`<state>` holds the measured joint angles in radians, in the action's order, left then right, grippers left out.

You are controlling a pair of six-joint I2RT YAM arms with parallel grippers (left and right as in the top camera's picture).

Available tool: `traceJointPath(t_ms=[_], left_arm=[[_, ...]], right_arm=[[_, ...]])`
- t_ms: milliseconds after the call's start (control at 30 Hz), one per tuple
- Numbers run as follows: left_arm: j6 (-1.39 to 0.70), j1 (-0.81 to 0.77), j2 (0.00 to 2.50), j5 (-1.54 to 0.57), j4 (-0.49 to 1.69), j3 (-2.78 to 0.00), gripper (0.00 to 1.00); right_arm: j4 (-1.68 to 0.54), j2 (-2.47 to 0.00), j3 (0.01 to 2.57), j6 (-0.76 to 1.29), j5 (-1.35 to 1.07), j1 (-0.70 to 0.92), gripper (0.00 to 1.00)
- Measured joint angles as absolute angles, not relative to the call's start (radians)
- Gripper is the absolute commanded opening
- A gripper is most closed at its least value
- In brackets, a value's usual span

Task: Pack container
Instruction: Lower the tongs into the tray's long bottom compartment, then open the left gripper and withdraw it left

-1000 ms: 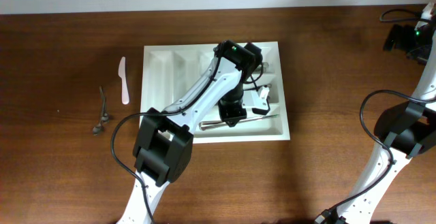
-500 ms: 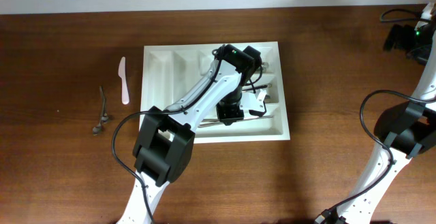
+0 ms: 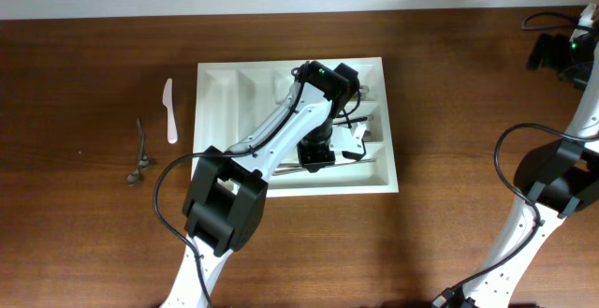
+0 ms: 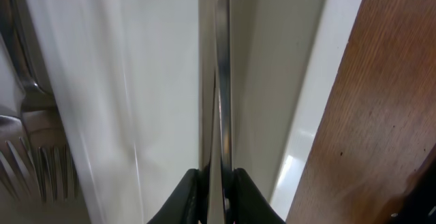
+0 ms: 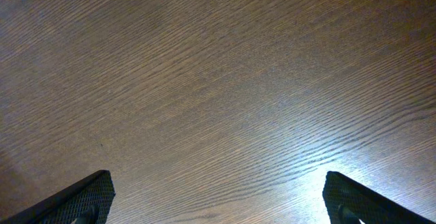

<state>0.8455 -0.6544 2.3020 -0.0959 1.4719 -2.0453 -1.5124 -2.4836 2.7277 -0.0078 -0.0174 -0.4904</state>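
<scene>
Where the overhead camera looks down on the brown table (image 3: 94, 233), the white container (image 3: 217, 102) lies flat at its middle, five compartments facing up. The left arm reaches across the container, and the left gripper (image 3: 316, 156) sits low over the long compartment nearest the robot, where a metal utensil (image 3: 351, 164) lies along that compartment. Off the container's left side, apart from it, lie a white plastic knife (image 3: 169, 111) and, further out, a dark utensil (image 3: 140, 156) – too small to name. The right arm (image 3: 547, 182) stands well off the container's right side.

From the left wrist, the fingers (image 4: 185, 190) are pressed together on the metal utensil (image 4: 214, 81), pinching it edge-on; it runs straight up the frame inside the container (image 4: 310, 108). A fork (image 4: 34, 163) lies in the neighbouring compartment, and bare wood shows beyond the container's rim.

From the right wrist, the right gripper (image 5: 221, 197) hangs over bare wood away from the container – its fingertips spread wide, nothing between them.
</scene>
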Motion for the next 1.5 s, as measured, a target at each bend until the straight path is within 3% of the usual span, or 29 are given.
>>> traceJointPath(t_ms=[300, 633, 667, 700, 767, 800, 967, 1067, 1267, 1500], left_arm=[[0.849, -0.654, 2.302, -0.092, 1.472, -2.045, 0.35], [0.849, -0.654, 2.302, -0.092, 1.472, -2.045, 0.36], [0.849, -0.654, 2.302, -0.092, 1.472, -2.045, 0.38], [0.849, -0.654, 2.302, -0.092, 1.472, -2.045, 0.47], [0.852, -0.654, 2.302, -0.091, 1.472, -2.045, 0.73], [0.851, -0.654, 2.302, -0.089, 1.472, -2.045, 0.78], [0.852, -0.654, 2.302, -0.084, 1.472, -2.045, 0.84], [0.852, -0.654, 2.302, -0.083, 1.472, -2.045, 0.98], [0.761, -0.654, 2.302, 0.031, 1.472, -2.075, 0.99], [0.517, -0.604, 2.302, 0.175, 1.464, -2.363, 0.99]], right_arm=[[-1.512, -2.484, 2.728, -0.007, -0.017, -0.490, 0.99], [-1.512, -2.484, 2.728, -0.009, -0.017, -0.490, 0.99], [-1.512, -2.484, 2.728, -0.008, -0.017, -0.490, 0.99], [-1.512, -2.484, 2.728, -0.008, -0.017, -0.490, 0.99], [-1.512, -2.484, 2.728, -0.008, -0.017, -0.490, 0.99], [-1.512, -2.484, 2.728, -0.008, -0.017, -0.490, 0.99], [-1.512, -2.484, 2.728, -0.008, -0.017, -0.490, 0.98], [-1.512, -2.484, 2.728, -0.008, -0.017, -0.490, 0.99], [-1.512, -2.484, 2.728, -0.008, -0.017, -0.490, 0.99], [-1.512, -2.484, 2.728, -0.007, -0.017, -0.490, 0.99]])
